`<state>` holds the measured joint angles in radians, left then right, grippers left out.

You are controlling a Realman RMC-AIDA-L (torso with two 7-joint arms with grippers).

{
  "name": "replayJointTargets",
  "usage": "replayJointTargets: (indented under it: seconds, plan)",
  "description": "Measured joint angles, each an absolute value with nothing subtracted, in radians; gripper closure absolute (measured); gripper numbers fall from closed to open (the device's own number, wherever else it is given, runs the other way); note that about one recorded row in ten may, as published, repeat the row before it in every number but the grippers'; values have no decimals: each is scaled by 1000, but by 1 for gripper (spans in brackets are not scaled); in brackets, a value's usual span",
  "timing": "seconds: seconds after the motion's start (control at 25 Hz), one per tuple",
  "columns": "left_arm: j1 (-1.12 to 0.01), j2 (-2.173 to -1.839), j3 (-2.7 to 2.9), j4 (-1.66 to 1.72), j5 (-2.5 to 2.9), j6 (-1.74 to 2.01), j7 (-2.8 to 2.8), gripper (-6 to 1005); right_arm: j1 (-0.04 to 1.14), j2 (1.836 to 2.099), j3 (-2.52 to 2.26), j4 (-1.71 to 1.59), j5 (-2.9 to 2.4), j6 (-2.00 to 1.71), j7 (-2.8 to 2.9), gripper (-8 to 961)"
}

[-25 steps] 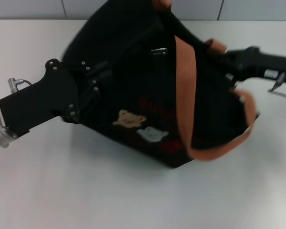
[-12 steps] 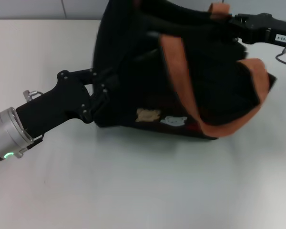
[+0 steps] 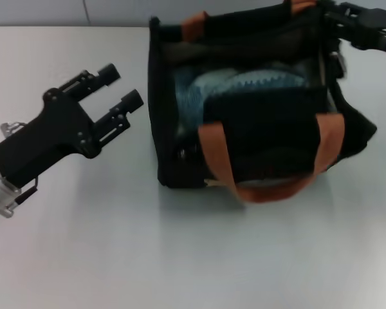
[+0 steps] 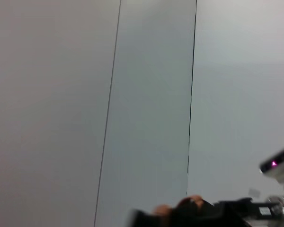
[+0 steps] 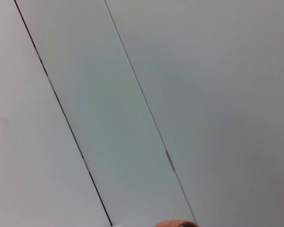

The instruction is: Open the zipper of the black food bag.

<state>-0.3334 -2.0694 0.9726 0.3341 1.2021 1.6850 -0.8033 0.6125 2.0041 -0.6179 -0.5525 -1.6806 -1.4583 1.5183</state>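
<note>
Since a second ago the black food bag (image 3: 257,116) has swung from tipped on its side to upright, mouth up, and your left gripper (image 3: 112,96) has come off its side panel and now sits clear of it, just beside the bag's left wall, jaws spread with nothing between them.

Bag mouth gapes: a pale blue-grey lining or contents (image 3: 244,87) shows inside, so the zipper (image 3: 180,151) reads as largely run open. Judgement only; the track shows as a dark line down the bag's left rim and the silver pull may be the small glint at the near-left corner, too small to be sure.

Your right gripper (image 3: 347,22) is at the bag's far-right top corner, touching or close to the fabric near the far strap handle (image 3: 196,26). You cannot tell how its jaws stand. Likely it was there to hold the bag upright and taut.

Near strap handle (image 3: 270,161) hangs down the bag's front face.

Room: open white table (image 3: 180,257) in front of the bag and around your left gripper, so free withdrawal. On the bag's right the other arm crowds the corner.

Wrist views show mostly wall panels.
</note>
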Motion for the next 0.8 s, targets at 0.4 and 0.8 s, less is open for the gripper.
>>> replayJointTargets:
  seconds: [0.4, 0.8]
  plan:
    - [-322, -2066, 950, 337, 1192, 1729, -804, 270, 564, 1963, -626, -556, -1705, -1475, 1579, 300]
    - [-315, -2066, 949, 330, 1194, 1754, -812, 270, 579, 1942, -623, -711, -1979, -1529, 1707, 294]
